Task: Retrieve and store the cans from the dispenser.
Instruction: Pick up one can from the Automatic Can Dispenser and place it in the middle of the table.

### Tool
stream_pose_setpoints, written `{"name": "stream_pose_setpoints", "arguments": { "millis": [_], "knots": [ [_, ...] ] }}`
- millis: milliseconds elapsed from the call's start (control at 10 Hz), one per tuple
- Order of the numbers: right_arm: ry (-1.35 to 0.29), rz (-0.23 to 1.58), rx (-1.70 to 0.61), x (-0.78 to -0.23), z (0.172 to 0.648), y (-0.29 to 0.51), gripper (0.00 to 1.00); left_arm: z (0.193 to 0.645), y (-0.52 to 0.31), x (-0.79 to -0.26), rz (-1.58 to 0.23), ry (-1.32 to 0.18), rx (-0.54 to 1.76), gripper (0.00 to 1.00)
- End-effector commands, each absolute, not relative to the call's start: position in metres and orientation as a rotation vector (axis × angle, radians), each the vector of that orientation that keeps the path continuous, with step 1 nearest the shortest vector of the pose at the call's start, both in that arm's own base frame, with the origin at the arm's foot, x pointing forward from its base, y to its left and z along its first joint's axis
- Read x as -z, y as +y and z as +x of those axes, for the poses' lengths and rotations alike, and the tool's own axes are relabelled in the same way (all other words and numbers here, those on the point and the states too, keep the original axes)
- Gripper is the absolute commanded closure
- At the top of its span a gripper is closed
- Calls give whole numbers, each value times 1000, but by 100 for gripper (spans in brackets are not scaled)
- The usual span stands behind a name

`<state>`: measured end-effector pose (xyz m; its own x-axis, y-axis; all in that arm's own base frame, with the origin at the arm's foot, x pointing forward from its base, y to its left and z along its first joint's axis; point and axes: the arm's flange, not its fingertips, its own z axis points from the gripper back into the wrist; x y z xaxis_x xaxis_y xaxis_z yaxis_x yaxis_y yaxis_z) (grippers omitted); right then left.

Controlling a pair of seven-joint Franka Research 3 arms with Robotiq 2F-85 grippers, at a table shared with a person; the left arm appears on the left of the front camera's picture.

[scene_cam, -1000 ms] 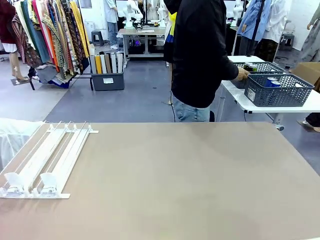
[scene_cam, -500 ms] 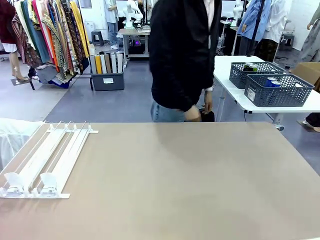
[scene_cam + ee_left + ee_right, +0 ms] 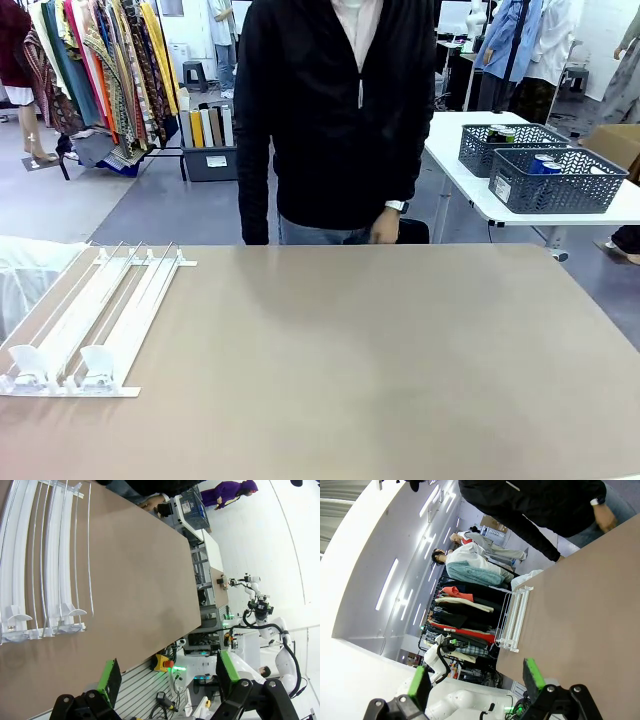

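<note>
Both grippers, left [image 3: 167, 680] and right [image 3: 475, 682], had their green-padded fingers spread wide with nothing between them. At the top of the front view a person [image 3: 335, 110] stood behind the brown table [image 3: 380, 360]. At lower left lay the white dispenser [image 3: 85, 320]. At upper right, grey baskets [image 3: 555, 180] held blue cans [image 3: 545, 163].

table [image 3: 380, 380]: bare right of dispenser [image 3: 90, 320]; far edge: blocked by person [image 3: 335, 110]

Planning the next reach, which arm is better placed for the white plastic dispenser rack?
Left, probably. The white plastic dispenser rack lies at the robot's left table edge, and the open left gripper looks straight at it; its lanes hold no cans yet.
</note>
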<state>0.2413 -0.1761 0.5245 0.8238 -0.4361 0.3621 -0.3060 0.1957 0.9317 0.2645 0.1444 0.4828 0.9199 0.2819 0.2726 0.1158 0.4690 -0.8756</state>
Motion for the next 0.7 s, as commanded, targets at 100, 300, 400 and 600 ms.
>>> {"name": "stream_pose_setpoints", "arguments": {
  "millis": [100,300,400,600],
  "knots": [
    [-678,1418,88,-527,243,-175,0,265,145,-484,-1102,-430,-95,0],
    [-678,1418,88,-527,243,-175,0,265,145,-484,-1102,-430,-95,0],
    [-678,1418,88,-527,243,-175,0,265,145,-484,-1102,-430,-95,0],
    [-678,1418,88,-527,243,-175,0,265,145,-484,-1102,-430,-95,0]
  ]
}}
